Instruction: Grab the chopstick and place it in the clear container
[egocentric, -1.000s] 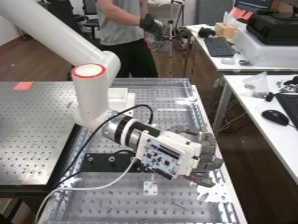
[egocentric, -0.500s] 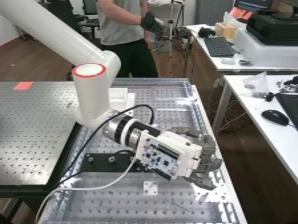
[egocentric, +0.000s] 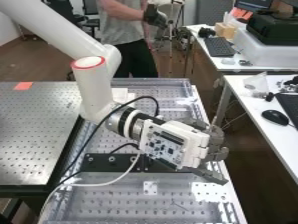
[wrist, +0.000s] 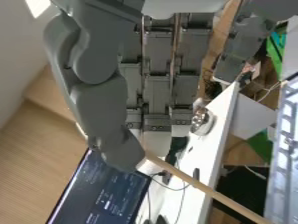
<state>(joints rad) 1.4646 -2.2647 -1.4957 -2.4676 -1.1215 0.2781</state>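
Note:
In the high view the hand (egocentric: 211, 149) is over the right edge of the perforated bench, with its back towards the camera. The wrist view shows the hand (wrist: 105, 100) with its thumb bent in against the fingers. A pale wooden chopstick (wrist: 213, 193) is pinched at the thumb's tip and sticks out at a slant, its other part hidden behind the hand. Glossy clear edging (egocentric: 58, 202) runs around the bench's perforated part; I cannot tell whether it belongs to the clear container.
A white box (egocentric: 120, 94) stands behind the forearm. A black bracket (egocentric: 110, 162) is fixed to the bench, with cables looping over it. To the right is a white desk (egocentric: 256, 132) with a mouse (egocentric: 275, 117). A monitor (wrist: 100, 190) appears in the wrist view.
The hand has moved up and slightly right in the high view and has turned a little. The forearm and its cables have shifted along with it.

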